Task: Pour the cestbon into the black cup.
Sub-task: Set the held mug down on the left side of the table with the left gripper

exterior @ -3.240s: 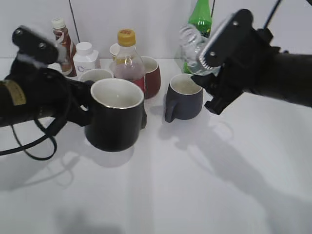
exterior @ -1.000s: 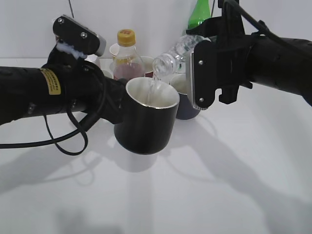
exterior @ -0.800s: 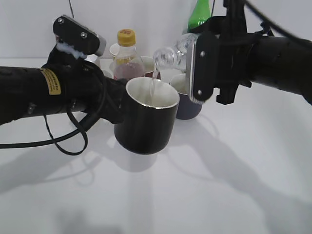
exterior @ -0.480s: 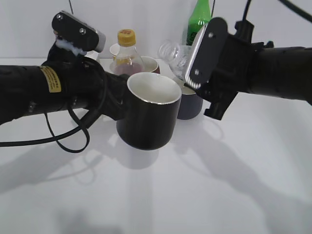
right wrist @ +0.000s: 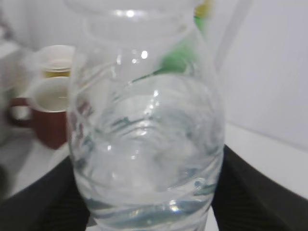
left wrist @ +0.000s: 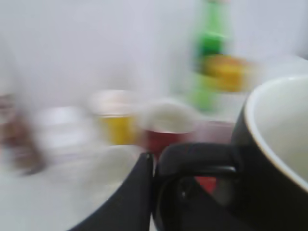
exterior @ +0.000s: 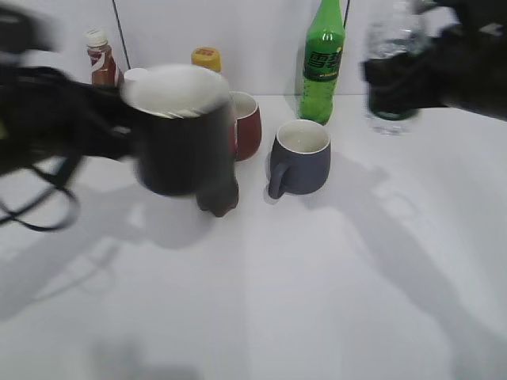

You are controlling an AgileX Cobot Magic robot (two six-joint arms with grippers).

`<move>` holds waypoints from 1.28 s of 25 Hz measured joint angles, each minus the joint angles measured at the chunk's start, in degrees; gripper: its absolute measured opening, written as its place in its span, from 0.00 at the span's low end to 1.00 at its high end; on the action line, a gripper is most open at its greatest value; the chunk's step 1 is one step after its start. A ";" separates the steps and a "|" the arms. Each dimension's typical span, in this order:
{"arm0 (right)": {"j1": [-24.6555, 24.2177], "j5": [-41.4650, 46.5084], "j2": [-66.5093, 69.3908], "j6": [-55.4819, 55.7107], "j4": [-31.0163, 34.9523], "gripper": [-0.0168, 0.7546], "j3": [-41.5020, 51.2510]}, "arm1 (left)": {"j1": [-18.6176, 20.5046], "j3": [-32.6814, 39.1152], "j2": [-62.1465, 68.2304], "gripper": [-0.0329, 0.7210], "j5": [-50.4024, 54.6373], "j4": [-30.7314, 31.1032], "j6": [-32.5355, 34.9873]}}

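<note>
My left gripper point(exterior: 111, 131) is shut on the handle of the black cup point(exterior: 178, 134), a wide black mug with a white interior, and holds it blurred above the table at the left. In the left wrist view the cup point(left wrist: 269, 163) fills the right side, one finger point(left wrist: 132, 197) against its handle. My right gripper point(exterior: 412, 79) is shut on the cestbon point(exterior: 392, 55), a clear bottle held upright at the upper right, far from the cup. In the right wrist view the cestbon point(right wrist: 144, 134) fills the frame between the two dark fingers, with water in it.
A navy-grey mug point(exterior: 299, 158) stands mid-table. A red mug point(exterior: 245, 125) and a yellow-capped cola bottle point(exterior: 206, 57) are behind the black cup. A tall green soda bottle point(exterior: 322, 63) stands at the back. A brown sauce bottle point(exterior: 97, 59) stands at the back left.
The cestbon has been tipped back upright and carried away to the right. The black cup has moved left and up, away from the bottle. The stream of water has stopped.
</note>
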 joint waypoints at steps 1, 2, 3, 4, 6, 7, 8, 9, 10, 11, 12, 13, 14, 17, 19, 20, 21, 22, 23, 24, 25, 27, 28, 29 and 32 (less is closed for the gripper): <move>-1.72 -1.74 0.00 2.37 -0.61 0.67 1.37 | 2.62 1.63 -1.38 0.11 -1.18 -0.79 0.38; -2.90 -3.37 0.00 4.65 -1.79 0.67 2.94 | 5.46 3.06 -2.53 0.11 -2.36 -1.41 0.51; -4.00 -5.38 0.09 6.45 -3.61 0.67 4.58 | 8.40 4.05 -3.25 0.11 -3.46 -1.82 0.66; -4.81 -7.69 0.54 7.99 -4.79 0.67 5.90 | 10.90 4.82 -3.44 0.11 -3.98 -2.32 0.81; -5.84 -12.03 2.34 9.24 -5.87 0.67 8.55 | 16.99 5.36 -2.75 0.11 -5.54 -3.24 0.93; -6.10 -14.15 3.47 9.60 -6.03 0.67 9.42 | 19.92 5.46 -1.61 0.11 -7.07 -3.44 0.99; -6.18 -16.19 5.01 9.84 -6.09 0.67 9.81 | 22.11 5.50 -0.29 0.11 -9.04 -3.71 1.05; -6.31 -18.12 6.80 9.90 -6.09 0.67 10.03 | 24.32 5.50 1.74 0.11 -11.91 -3.83 1.05; -6.31 -20.89 8.38 9.96 -6.09 0.67 10.23 | 25.76 5.50 3.71 0.11 -15.16 -4.02 1.05; -6.37 -24.35 10.42 9.96 -6.09 0.67 10.22 | 27.02 5.50 6.34 0.11 -18.03 -4.36 1.05; -6.37 -28.27 12.63 9.96 -6.09 0.67 10.22 | 27.79 5.50 9.23 0.11 -21.71 -4.50 1.05; -6.37 -31.70 14.86 9.82 -6.09 0.67 10.22 | 28.08 5.50 11.80 0.11 -25.44 -4.49 1.11; -6.37 -35.45 16.65 9.58 -5.99 0.67 10.22 | 28.21 5.50 15.61 0.11 -29.12 -4.43 1.23; -6.37 -40.75 21.41 9.20 -5.04 0.67 10.22 | 28.21 5.28 23.92 0.11 -36.02 -4.24 1.62; -6.37 -40.99 23.27 9.15 -3.75 0.67 10.22 | 28.35 4.56 29.11 0.11 -37.89 -4.16 1.90; -6.37 -41.06 23.86 9.15 -3.03 0.67 10.22 | 28.50 4.15 30.84 0.11 -38.31 -4.01 1.96; -6.37 -41.21 24.24 9.08 -1.93 0.67 10.22 | 28.72 3.80 32.48 0.11 -38.68 -4.02 1.96; -6.37 -41.57 24.71 9.08 -1.09 0.67 10.22 | 29.03 3.44 33.81 0.11 -39.01 -4.02 1.96; -6.37 -41.89 25.26 9.04 0.16 0.67 10.22 | 29.30 3.05 34.79 0.11 -39.22 -4.02 1.96; -6.37 -42.15 25.84 9.04 1.65 0.67 10.16 | 29.60 2.76 35.50 0.11 -39.55 -4.02 1.96; -6.37 -42.39 26.71 9.02 3.02 0.67 10.02 | 30.01 2.35 36.26 0.11 -39.96 -4.02 1.96; -6.37 -42.46 28.86 8.93 4.13 0.67 9.62 | 30.75 1.16 37.72 0.11 -40.31 -3.81 1.96; -6.37 -42.46 29.80 9.07 4.13 0.67 9.42 | 31.18 0.58 38.47 0.11 -40.38 -3.25 1.96; -6.37 -42.46 30.78 9.51 4.13 0.67 9.34 | 31.64 -0.17 39.15 0.11 -40.44 -1.85 1.96; -6.37 -42.41 32.06 10.68 3.85 0.67 9.34 | 32.45 -1.72 40.64 0.11 -40.43 0.67 1.96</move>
